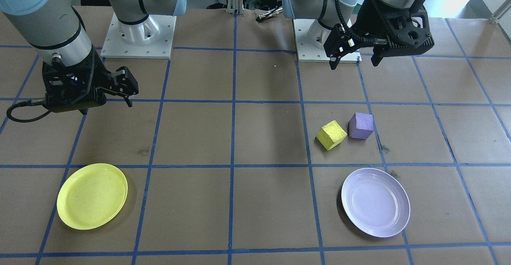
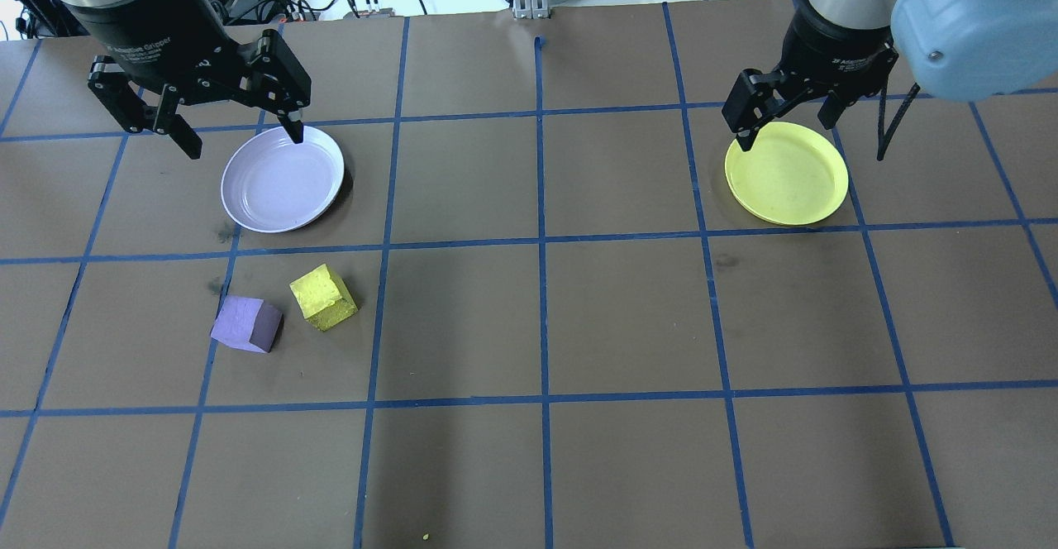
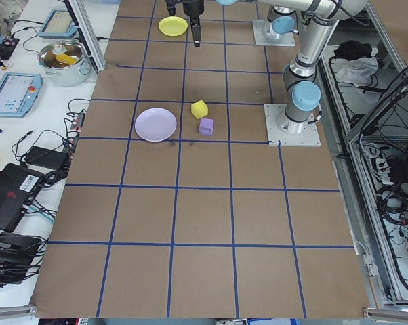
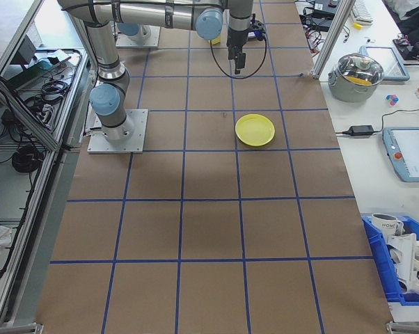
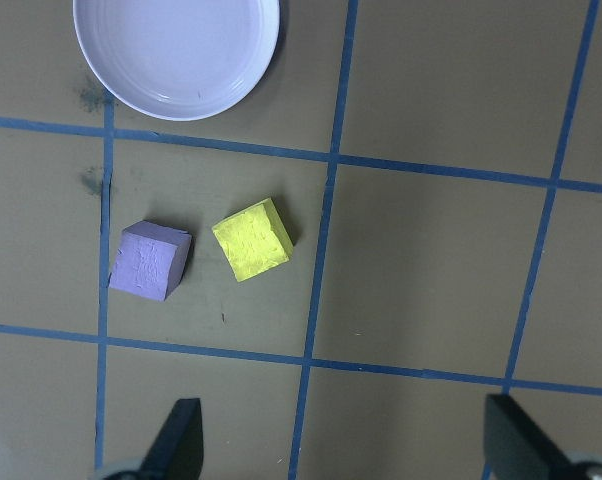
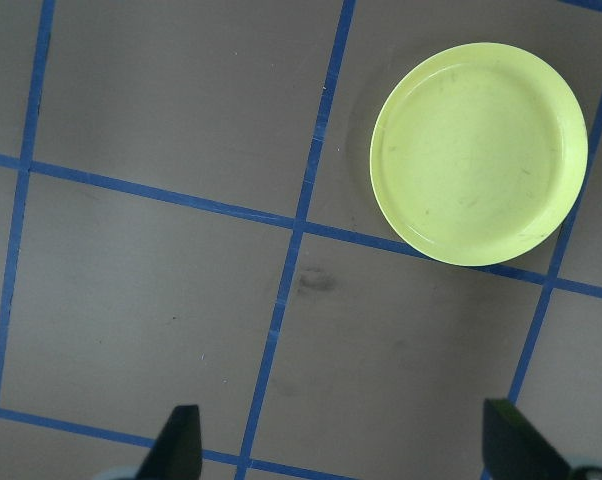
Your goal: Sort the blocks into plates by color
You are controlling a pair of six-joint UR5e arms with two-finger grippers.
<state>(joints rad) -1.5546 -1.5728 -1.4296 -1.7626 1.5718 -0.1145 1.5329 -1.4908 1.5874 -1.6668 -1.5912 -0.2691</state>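
The yellow block (image 2: pixel 324 297) and the purple block (image 2: pixel 245 324) sit side by side on the brown table, a small gap between them. The lavender plate (image 2: pixel 283 179) lies just beyond them with nothing in it. The yellow plate (image 2: pixel 787 173) lies far off on the other side, also with nothing in it. My left gripper (image 2: pixel 241 137) hangs open, high over bare table on my side of the blocks; its wrist view shows both blocks (image 5: pixel 252 239) (image 5: pixel 149 261) below. My right gripper (image 2: pixel 785 131) hangs open above bare table on my side of the yellow plate (image 6: pixel 478 153). Neither gripper holds anything.
Blue tape lines divide the table into squares. The two arm bases (image 1: pixel 138 37) (image 1: pixel 325 45) stand at the robot's edge. A metal pot (image 3: pixel 65 59) and a tablet (image 3: pixel 13 91) lie on a side bench beyond the table.
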